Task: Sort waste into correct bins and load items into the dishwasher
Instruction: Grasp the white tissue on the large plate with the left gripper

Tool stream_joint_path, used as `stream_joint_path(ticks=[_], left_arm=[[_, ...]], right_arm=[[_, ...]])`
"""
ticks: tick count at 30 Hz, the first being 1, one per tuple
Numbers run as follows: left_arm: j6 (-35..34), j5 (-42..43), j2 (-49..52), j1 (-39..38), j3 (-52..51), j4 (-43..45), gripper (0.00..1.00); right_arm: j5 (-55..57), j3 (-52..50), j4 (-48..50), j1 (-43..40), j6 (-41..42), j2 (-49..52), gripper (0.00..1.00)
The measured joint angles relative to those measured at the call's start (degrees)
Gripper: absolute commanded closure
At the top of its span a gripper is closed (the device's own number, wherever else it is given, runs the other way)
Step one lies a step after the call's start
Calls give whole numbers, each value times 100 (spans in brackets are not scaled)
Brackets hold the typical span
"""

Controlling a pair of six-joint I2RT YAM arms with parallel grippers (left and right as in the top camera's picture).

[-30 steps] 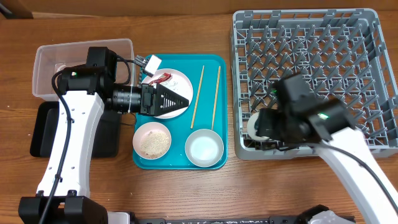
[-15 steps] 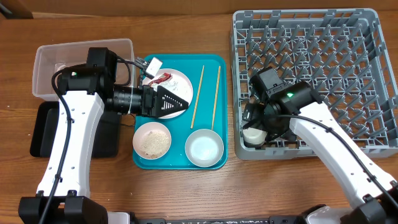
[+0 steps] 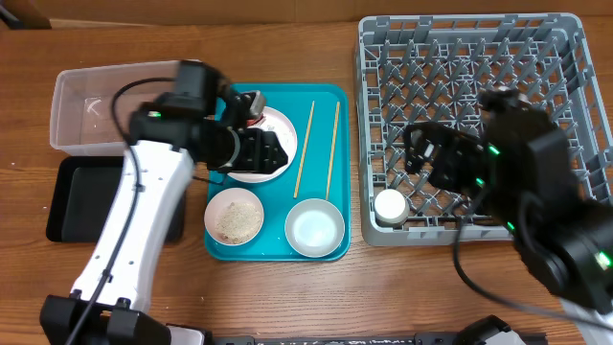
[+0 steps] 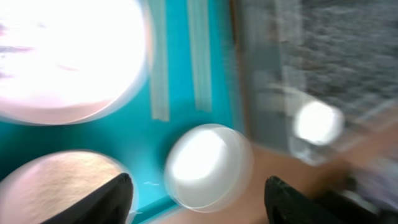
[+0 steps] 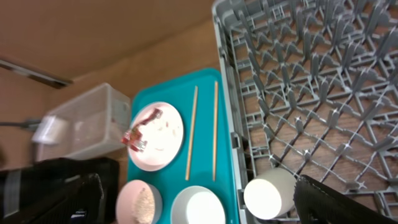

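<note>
One clear tub (image 3: 67, 96) sits at the upper left of the bench (image 3: 287, 297), with one black tray (image 3: 67, 201) just below it. Right of them lies one teal tray (image 3: 321, 144). On it are one large plate (image 3: 280, 129) with one red wrapper (image 5: 142, 134) at its upper-left rim, one small plate (image 3: 209, 216) holding rice (image 3: 235, 218), one bowl (image 3: 314, 227), and two chopsticks (image 3: 305, 149) lying parallel, slightly apart.

The left claw (image 4: 199, 179) hovers over the large plate, its fingers spread wide and gripping nothing.

A narrow strip of bare wood separates the teal tray from the one grey rack (image 3: 469, 19), which runs to the upper right edge of the frame. One cup (image 3: 390, 206) stands in the rack's lower-left corner; the other pegs are free.

The right claw (image 5: 199, 182) hangs above the rack, fingers wide apart and empty. Bare bench runs along the bottom of the frame.
</note>
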Motion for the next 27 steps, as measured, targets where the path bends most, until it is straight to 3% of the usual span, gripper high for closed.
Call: stream_joint_path(ticks=[6,11,14,15,16,19,20,27], left_arm=[[-603,-2385,678,-796,2,855,25],[-728,-3032,1729,-791,2,1401,25],[-739,-3091,2225,-758,0,1650,31],[-734,-3088,2378,-752,0,1742,33],[-739,-3088,2514,-748,0,1818,43],[-793,-3036,2776,-750,0,1923,92],[-793,-3010,2835,-750,0,1921,96],[-820,-2841,2796,-750,439,1051,96]], right_arm=[[-52,0,-205,0,0,-103,0],[-87,0,-365,0,0,-57,0],[-107,0,-417,0,2,-57,0],[-105,0,-431,0,0,-57,0],[-105,0,-444,0,0,-57,0],[-107,0,-455,0,-2,-57,0],[-107,0,-457,0,-2,-57,0],[-107,0,-511,0,2,-57,0]])
